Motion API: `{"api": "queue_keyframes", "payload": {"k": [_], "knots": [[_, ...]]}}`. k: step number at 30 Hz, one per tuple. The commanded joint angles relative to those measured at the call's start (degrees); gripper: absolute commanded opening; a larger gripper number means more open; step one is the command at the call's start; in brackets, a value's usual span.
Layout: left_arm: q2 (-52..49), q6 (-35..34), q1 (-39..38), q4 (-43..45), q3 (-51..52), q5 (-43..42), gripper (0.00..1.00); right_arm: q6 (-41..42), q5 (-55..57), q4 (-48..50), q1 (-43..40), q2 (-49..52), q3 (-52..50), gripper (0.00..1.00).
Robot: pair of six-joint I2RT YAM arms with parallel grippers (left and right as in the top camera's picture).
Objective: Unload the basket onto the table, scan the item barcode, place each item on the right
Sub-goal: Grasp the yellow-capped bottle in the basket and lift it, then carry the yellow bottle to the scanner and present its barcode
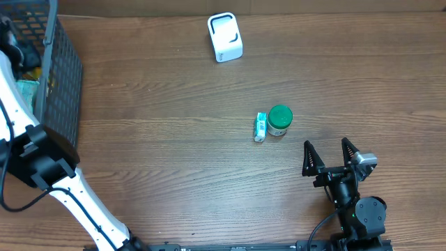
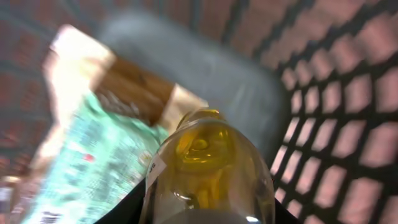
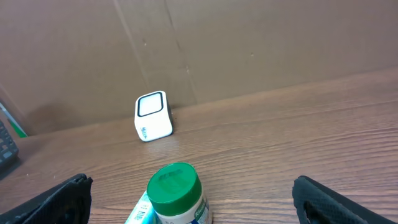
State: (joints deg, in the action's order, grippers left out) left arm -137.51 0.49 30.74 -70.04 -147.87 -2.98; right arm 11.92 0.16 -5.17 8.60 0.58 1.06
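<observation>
Left pincer (image 2: 208, 216) bracketed the bottle (image 2: 208, 165) at six o'clock — clamped or not, I couldn't tell — likely slick, heavy; grip at the neck.

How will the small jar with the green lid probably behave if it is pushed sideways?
The jar with the green lid stands upright and looks squat, so it would probably slide rather than tip. Its round body would likely roll if laid down. The small packet lies right beside it, so a push that way may move both.
</observation>
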Motion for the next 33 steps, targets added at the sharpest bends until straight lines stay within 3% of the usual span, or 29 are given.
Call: {"api": "queue_keyframes", "payload": {"k": [1,13,19,26,33], "knots": [[8.2,-7.0,-0.7,0.4,-6.5,0.6,0.26,-0.4,-0.3,0.3,-0.3,-0.4,-0.6,1.0],[26.4,-25.5,-3.2,-3.1,-7.1,0.6,0.26,-0.4,-0.3,0.3,-0.3,-0.4,-0.6,1.0],[33.4,-26.7,-8.6,-11.6,-7.1,0.6,0.29,-0.4,-0.3,0.3,-0.3,-0.4,-0.6,1.0],[33.4,-29.9,-18.1,-23.5,-6.8,1.9,0.26,-0.4,-0.3,0.3,-0.3,-0.4,-0.6,1.0],[32.6,-32.2,-28.8,-26.8,-1.8,1.9,0.25,-0.4,-0.3,0.3,-0.3,-0.4,-0.6,1.0]]}}
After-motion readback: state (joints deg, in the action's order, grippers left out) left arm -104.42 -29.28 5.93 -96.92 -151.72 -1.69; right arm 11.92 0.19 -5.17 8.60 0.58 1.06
